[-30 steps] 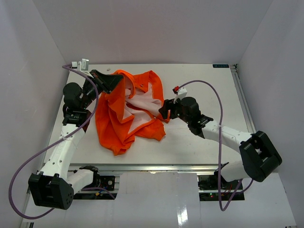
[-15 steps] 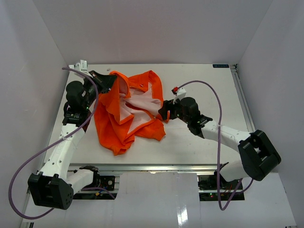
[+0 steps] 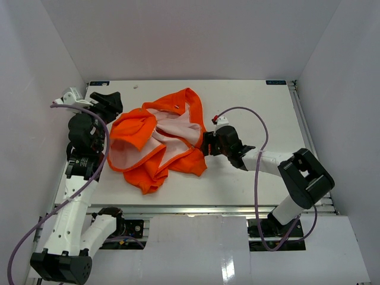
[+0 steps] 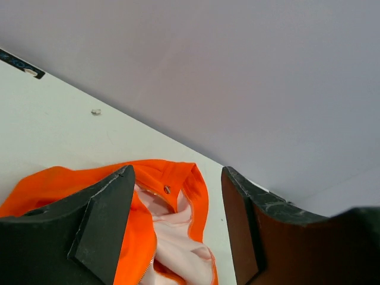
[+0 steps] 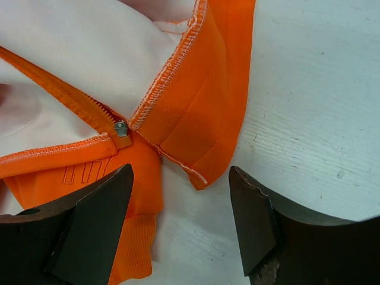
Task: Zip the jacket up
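Note:
The orange jacket (image 3: 148,127) lies crumpled left of the table's middle, with its pale lining (image 3: 178,127) turned up. My left gripper (image 3: 110,100) hovers open off the jacket's back left, holding nothing. In the left wrist view the jacket (image 4: 178,196) shows below, between the left gripper's (image 4: 177,178) fingers. My right gripper (image 3: 205,143) is open at the jacket's right edge. In the right wrist view an orange hem corner (image 5: 196,172) lies on the table between the right gripper's (image 5: 181,178) spread fingers, unclamped. A metal zipper slider (image 5: 121,128) sits just beyond the left finger.
White table (image 3: 255,107) is boxed in by pale walls on three sides. The right arm's purple cable (image 3: 243,110) loops over the table's right half. A metal rail (image 3: 300,119) runs along the right edge. A small speck (image 4: 95,111) lies near the back wall.
My left gripper has opened, let go of the jacket fabric and drawn back to the left; the lifted flap has dropped onto the table. My right gripper has moved closer to the jacket's edge.

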Robot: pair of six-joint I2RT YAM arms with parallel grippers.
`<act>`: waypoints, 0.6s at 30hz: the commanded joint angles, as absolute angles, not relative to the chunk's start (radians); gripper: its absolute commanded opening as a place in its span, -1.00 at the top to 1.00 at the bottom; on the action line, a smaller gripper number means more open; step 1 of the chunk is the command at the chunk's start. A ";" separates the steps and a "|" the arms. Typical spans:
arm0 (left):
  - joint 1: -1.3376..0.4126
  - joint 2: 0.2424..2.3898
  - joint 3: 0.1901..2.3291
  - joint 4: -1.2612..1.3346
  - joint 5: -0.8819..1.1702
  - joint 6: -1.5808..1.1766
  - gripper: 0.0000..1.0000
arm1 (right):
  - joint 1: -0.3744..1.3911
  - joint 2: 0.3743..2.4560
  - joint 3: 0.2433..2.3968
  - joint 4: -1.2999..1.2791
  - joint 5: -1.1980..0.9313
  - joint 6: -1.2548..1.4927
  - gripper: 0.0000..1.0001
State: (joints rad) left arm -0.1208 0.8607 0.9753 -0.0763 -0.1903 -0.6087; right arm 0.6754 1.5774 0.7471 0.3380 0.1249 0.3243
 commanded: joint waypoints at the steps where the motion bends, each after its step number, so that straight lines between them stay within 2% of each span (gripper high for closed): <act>1: -0.125 0.922 0.962 -0.115 0.069 -0.559 -0.41 | 0.672 1.602 0.802 0.354 0.117 0.344 -0.42; 3: -0.145 0.967 0.932 -0.109 0.137 -0.556 -0.41 | 0.672 1.612 0.800 0.354 0.122 0.348 -0.42; 11: -0.270 1.208 0.899 -0.045 0.196 -0.496 -0.41 | 0.651 1.681 0.836 0.351 0.100 0.363 -0.42; 18: -0.281 1.324 0.856 -0.023 0.102 -0.468 -0.42 | 0.627 1.741 0.911 0.339 0.043 0.341 -0.38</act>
State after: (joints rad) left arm -0.2809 1.3213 0.8884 -0.0674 0.1581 -0.5016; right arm 0.6400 1.7216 0.8415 0.3340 0.0854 0.3557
